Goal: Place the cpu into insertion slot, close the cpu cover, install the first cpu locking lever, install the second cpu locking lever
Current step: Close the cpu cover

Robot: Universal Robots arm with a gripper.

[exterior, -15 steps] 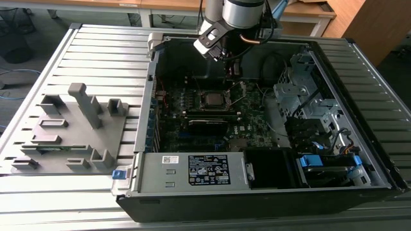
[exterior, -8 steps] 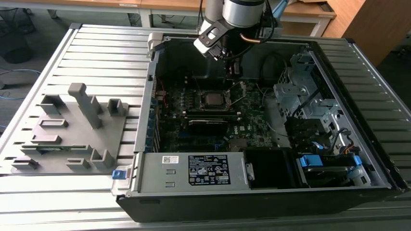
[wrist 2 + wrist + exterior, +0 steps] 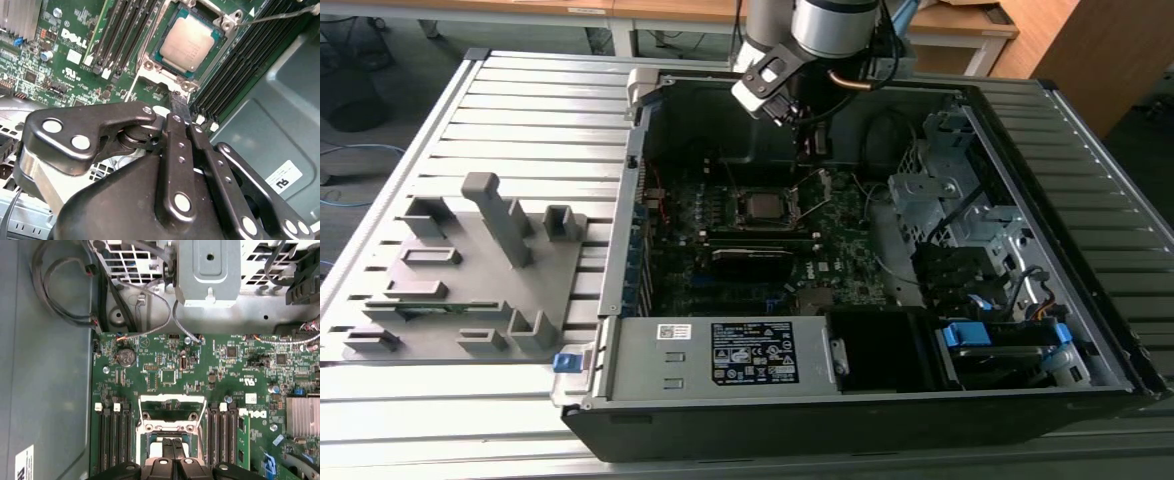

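The cpu (image 3: 189,42), a square chip with a dull silver top, lies flat in the insertion slot (image 3: 150,64) on the green motherboard; it also shows in the exterior view, cpu (image 3: 765,206). The cpu cover (image 3: 172,401), a silvery frame, stands hinged up on one side of the slot. A thin wire locking lever (image 3: 280,17) is raised beside the socket. My gripper (image 3: 182,107) hangs just above the cover's raised edge with its black fingers pressed together and nothing between them. I cannot tell whether they touch the cover. In the exterior view the gripper (image 3: 814,150) is behind the socket.
Black memory slots (image 3: 112,440) flank the socket on both sides. Cables (image 3: 65,290) and a metal drive cage (image 3: 947,200) crowd the case on the exterior view's right. A grey fixture plate (image 3: 467,270) lies on the slatted table at the exterior view's left.
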